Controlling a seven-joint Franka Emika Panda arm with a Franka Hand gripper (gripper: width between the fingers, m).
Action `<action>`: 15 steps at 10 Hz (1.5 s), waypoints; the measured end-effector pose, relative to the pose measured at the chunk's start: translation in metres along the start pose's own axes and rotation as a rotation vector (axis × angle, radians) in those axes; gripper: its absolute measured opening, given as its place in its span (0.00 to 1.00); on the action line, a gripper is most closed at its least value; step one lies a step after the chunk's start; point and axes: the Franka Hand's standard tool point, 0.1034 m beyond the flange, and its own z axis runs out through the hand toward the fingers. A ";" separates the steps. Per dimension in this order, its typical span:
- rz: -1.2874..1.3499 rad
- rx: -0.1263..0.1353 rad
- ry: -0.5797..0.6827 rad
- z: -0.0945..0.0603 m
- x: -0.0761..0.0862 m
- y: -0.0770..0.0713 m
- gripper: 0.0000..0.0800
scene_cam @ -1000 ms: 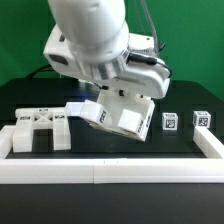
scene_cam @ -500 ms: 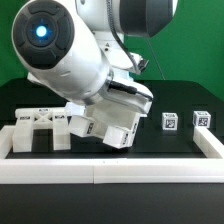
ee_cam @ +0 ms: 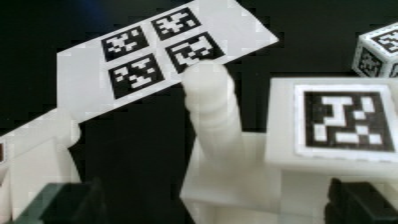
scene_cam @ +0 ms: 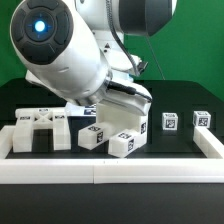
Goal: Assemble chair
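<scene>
A white blocky chair part (scene_cam: pixel 112 138) with coded tags lies on the black table at the centre. In the wrist view its rounded post (ee_cam: pixel 214 110) and a tagged block (ee_cam: pixel 347 120) rise between my fingers. My gripper (ee_cam: pixel 214 205) is open, with one dark finger on each side of the part and a gap at both. In the exterior view the arm's body hides the fingers. A tagged chair assembly (scene_cam: pixel 40 128) stands at the exterior view's left. Two small tagged cubes (scene_cam: pixel 170 121) (scene_cam: pixel 203 118) sit at the exterior view's right.
The marker board (ee_cam: pixel 151 50) with its tags lies just beyond the part. A plain white border rail (scene_cam: pixel 110 172) runs along the front and up both sides. One cube (ee_cam: pixel 377 50) shows at the wrist view's edge.
The part hung tilted in the shut gripper above the table. It has come down onto the table and the jaws have opened off it.
</scene>
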 end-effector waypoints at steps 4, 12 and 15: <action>-0.043 -0.030 0.158 -0.022 0.024 0.005 0.81; -0.047 0.002 0.227 -0.048 0.034 0.019 0.81; -0.107 0.023 0.506 -0.066 0.042 0.012 0.81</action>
